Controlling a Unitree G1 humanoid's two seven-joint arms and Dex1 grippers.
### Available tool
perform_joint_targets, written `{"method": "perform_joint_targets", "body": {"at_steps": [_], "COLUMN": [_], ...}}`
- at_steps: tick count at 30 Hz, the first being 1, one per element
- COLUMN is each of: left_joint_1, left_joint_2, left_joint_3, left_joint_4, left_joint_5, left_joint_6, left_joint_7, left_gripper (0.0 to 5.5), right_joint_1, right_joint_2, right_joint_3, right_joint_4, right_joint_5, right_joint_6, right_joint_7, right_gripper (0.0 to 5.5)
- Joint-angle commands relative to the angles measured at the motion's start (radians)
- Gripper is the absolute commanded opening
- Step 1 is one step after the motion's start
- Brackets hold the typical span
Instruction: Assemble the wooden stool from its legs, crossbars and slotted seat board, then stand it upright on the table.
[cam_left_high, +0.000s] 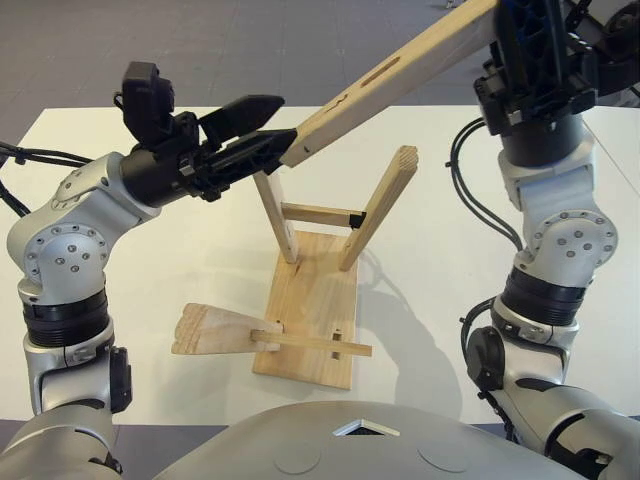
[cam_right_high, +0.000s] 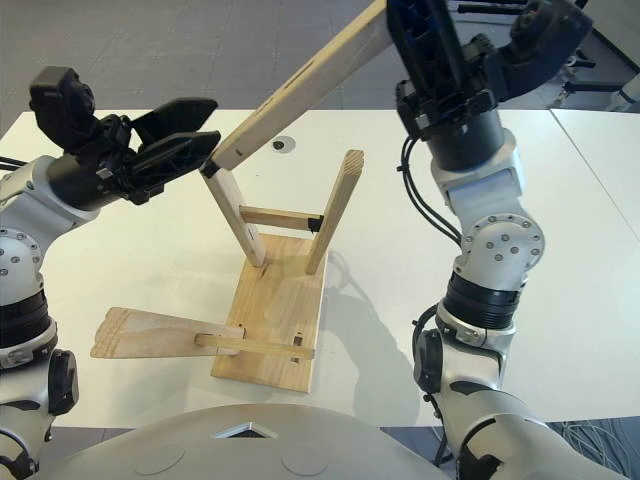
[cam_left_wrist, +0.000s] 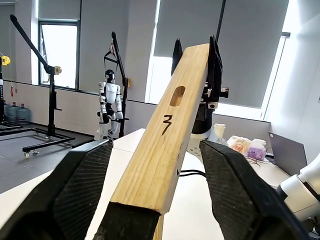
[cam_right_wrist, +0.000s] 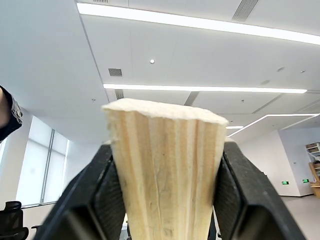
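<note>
Left pincer (cam_left_high: 283, 120): ribbed black pads spread wide either side of the long pale leg's (cam_left_high: 400, 70) lower end, gripping nothing; flared leg (cam_left_high: 210, 330) standing up, leaning outward, its thin crossbar (cam_left_high: 315, 345) over the plank seat board (cam_left_high: 310, 300); right pincer (cam_right_wrist: 165, 195) clamped on the long leg's upper end.

The raised leg (cam_right_high: 300, 90) leaves the right eye view at the top edge, and the right gripper (cam_right_high: 420, 40) covers its upper end. The bottom edge of the left wrist view cuts off its lower end. Whether it touches the standing leg (cam_right_high: 240, 220) is unclear.
</note>
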Motion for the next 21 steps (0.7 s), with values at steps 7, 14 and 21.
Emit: {"method": "perform_joint_targets", "body": {"at_steps": [7,14,21], "left_joint_1": [0.282,0.531,0.595], "left_joint_2": [0.091,0.156,0.192], "left_joint_3": [0.289,0.389,0.351], "left_joint_4": [-0.143,-0.239,-0.220], "left_joint_5": [-0.123,-0.200,-0.217], "left_joint_6": [0.003,0.050,0.066], "left_joint_7": [0.021,0.003,-0.008], "left_gripper": [4.70,5.40,5.40], "right_joint_1": [0.225,0.502,0.673], "right_joint_2": [-0.277,-0.379,-0.306], "right_joint_3": [-0.169,-0.162,-0.045], "right_joint_4": [-0.002,-0.167,-0.363], "right_joint_5": [0.331,0.241,0.001], "right_joint_6": [0.288,0.371,0.230], "right_joint_7": [0.123,0.269,0.315], "right_gripper": [2.04,2.04,2.04]}}
